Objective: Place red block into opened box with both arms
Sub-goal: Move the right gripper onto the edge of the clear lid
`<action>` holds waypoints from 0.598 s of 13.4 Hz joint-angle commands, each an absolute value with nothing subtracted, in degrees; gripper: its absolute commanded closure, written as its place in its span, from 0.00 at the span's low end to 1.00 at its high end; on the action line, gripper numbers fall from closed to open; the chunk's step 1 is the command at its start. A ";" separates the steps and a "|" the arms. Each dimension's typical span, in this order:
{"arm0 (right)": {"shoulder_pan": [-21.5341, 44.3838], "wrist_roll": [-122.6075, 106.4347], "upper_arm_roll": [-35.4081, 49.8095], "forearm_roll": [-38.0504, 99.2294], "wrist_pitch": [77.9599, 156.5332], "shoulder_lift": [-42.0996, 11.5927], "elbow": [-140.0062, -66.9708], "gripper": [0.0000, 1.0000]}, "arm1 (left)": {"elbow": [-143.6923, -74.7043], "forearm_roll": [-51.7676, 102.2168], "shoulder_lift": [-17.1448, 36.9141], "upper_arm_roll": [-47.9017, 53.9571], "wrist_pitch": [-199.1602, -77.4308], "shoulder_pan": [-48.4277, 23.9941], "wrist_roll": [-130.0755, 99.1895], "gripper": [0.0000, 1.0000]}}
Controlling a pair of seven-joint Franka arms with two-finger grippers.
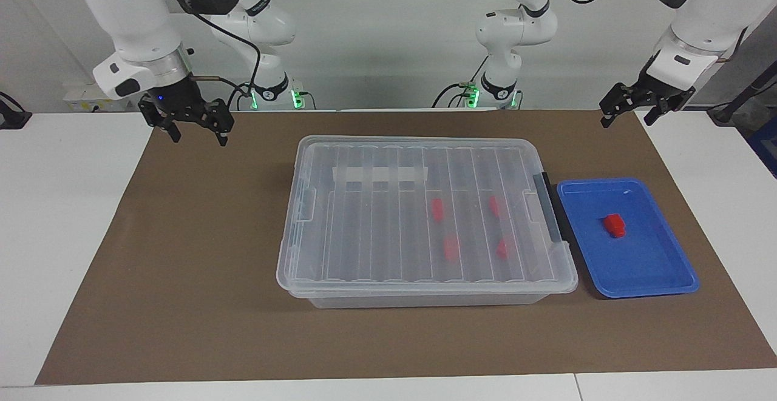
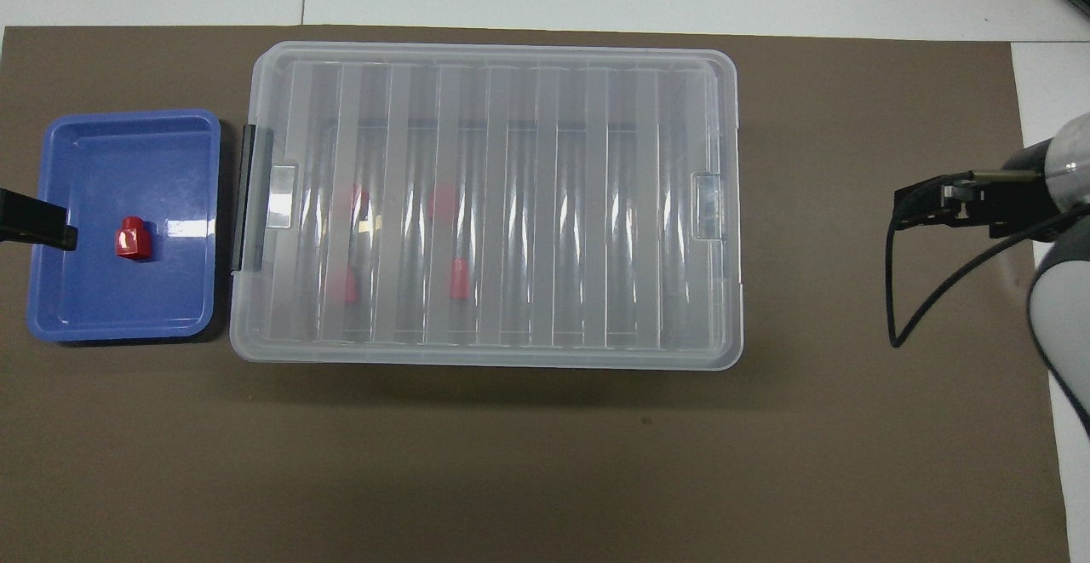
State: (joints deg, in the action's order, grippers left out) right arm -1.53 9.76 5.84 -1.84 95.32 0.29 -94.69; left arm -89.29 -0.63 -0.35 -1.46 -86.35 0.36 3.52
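A bright red block (image 1: pixel 614 225) lies in a blue tray (image 1: pixel 661 279). The clear box (image 1: pixel 291 267) has a ribbed see-through lid, a dark grey end handle (image 1: pixel 549 213) and four red blocks (image 1: pixel 450 247) inside. A brown mat (image 1: pixel 182 267) covers the white tabletop (image 1: pixel 61 207).

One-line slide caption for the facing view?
Lid on the box; red block waits in blue tray; both pincers open.

Red block (image 1: pixel 614 225) sits upright mid blue tray (image 1: pixel 668 267) at left arm's end of table; clear ribbed-lid box (image 1: pixel 364 255), lid shut, ctr of brown mat.
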 commanded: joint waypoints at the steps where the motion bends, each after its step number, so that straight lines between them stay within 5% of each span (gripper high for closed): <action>1: 0.69 13.96 6.15 -1.85 99.47 1.32 -98.87 0.01 | -90.70 -1.05 -1.67 -1.58 -86.84 0.26 2.90 0.00; 8: 7.29 21.09 6.15 -1.84 113.19 -0.79 -106.51 0.01 | -90.70 -1.05 -1.67 -1.58 -86.84 0.26 2.90 0.00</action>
